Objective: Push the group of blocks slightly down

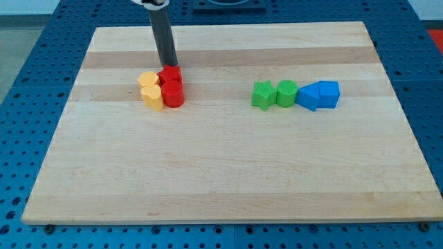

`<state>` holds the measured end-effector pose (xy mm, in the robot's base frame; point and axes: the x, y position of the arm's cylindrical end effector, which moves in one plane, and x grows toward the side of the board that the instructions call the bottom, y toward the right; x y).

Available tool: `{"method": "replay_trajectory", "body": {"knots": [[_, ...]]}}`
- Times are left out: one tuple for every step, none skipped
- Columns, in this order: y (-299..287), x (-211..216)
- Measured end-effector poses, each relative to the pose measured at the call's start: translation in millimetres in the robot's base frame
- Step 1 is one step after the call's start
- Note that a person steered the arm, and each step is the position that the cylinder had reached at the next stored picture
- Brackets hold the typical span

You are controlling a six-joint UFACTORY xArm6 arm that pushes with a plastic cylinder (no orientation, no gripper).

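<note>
A tight group of blocks sits left of centre on the wooden board. It holds a red block at the top, a red cylinder below it, a yellow block at the left and a yellow heart-like block below that. My tip stands just above the group, touching the top edge of the upper red block. The rod rises from there to the view's top.
A row of blocks lies right of centre: a green star, a green cylinder, a blue triangle-like block and a blue block. The board rests on a blue perforated table.
</note>
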<state>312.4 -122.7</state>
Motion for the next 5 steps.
{"method": "replay_trajectory", "body": {"knots": [[0.0,1.2],[0.0,10.6],[0.0,18.5],[0.0,31.3],[0.0,37.3]]}}
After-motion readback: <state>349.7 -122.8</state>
